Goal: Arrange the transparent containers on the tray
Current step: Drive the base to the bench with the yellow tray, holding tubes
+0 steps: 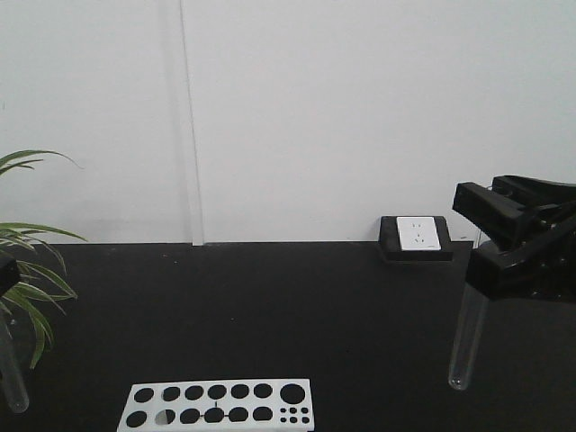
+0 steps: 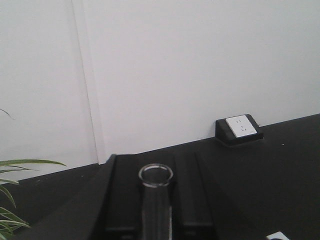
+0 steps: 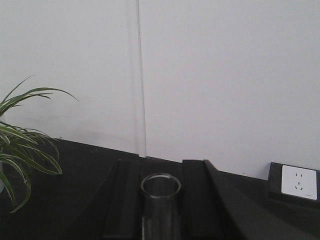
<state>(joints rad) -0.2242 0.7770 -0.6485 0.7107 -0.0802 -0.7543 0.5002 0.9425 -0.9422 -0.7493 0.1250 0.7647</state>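
Note:
Two transparent containers show, both slim clear test tubes hanging upright above the black table. In the front view my right gripper (image 1: 488,270) is shut on the top of one tube (image 1: 468,342), at the right. The other tube (image 1: 11,378) hangs at the far left edge, under a sliver of my left gripper (image 1: 4,270). In the left wrist view the tube's open rim (image 2: 156,175) sits between the fingers of my left gripper (image 2: 155,162). In the right wrist view a tube rim (image 3: 160,186) is clamped likewise in my right gripper (image 3: 161,167). The tray is the white holed rack at the front of the table.
A white holed tube rack (image 1: 216,405) lies at the front centre of the black table (image 1: 270,306). A leafy plant (image 1: 27,270) stands at the left. A black box with a white socket (image 1: 416,236) sits against the white back wall.

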